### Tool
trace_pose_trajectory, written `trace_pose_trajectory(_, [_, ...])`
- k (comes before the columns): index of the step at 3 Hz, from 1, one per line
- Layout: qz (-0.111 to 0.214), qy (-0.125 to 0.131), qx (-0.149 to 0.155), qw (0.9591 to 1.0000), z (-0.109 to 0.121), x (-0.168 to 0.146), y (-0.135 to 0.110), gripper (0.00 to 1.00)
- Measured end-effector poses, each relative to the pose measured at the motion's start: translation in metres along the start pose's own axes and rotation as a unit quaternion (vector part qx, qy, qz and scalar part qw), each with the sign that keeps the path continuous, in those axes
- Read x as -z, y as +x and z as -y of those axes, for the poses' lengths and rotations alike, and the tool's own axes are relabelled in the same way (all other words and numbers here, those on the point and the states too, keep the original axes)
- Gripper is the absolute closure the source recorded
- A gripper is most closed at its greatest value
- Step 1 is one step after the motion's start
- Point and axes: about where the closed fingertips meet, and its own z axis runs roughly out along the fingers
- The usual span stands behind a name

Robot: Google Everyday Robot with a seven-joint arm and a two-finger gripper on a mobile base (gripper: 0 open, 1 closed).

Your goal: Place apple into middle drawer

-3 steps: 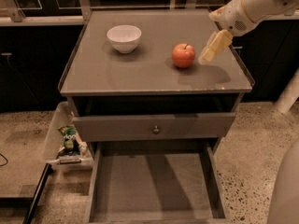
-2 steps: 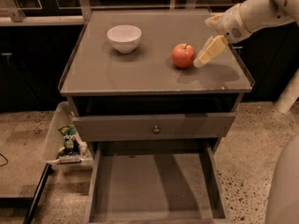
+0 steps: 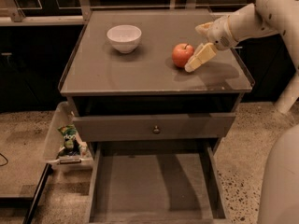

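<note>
The apple (image 3: 182, 55) sits on the cabinet top (image 3: 117, 76), above the pulled-out middle drawer (image 3: 149, 185), just on the white bowl's (image 3: 124, 37) side of my gripper (image 3: 195, 46), whose spread fingers have not yet closed on it.

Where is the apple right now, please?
In the camera view, the apple sits on the cabinet top, right of the white bowl, with the open pincer beside its right side.

White bowl (image 3: 124, 37) on grey tabletop (image 3: 140, 73)
</note>
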Motion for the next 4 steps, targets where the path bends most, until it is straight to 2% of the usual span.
trace_pose_trajectory(1, [-0.004, -0.007, 0.004, 1.0000, 0.001, -0.014, 0.002, 0.00])
trace_pose_trajectory(2, [-0.010, -0.027, 0.005, 0.9996, -0.003, -0.029, 0.005, 0.00])
trace_pose_trajectory(3, [-0.014, -0.057, -0.003, 0.9982, -0.009, -0.043, 0.006, 0.00])
trace_pose_trajectory(4, [-0.015, -0.060, -0.003, 0.9981, -0.010, -0.044, 0.006, 0.19])
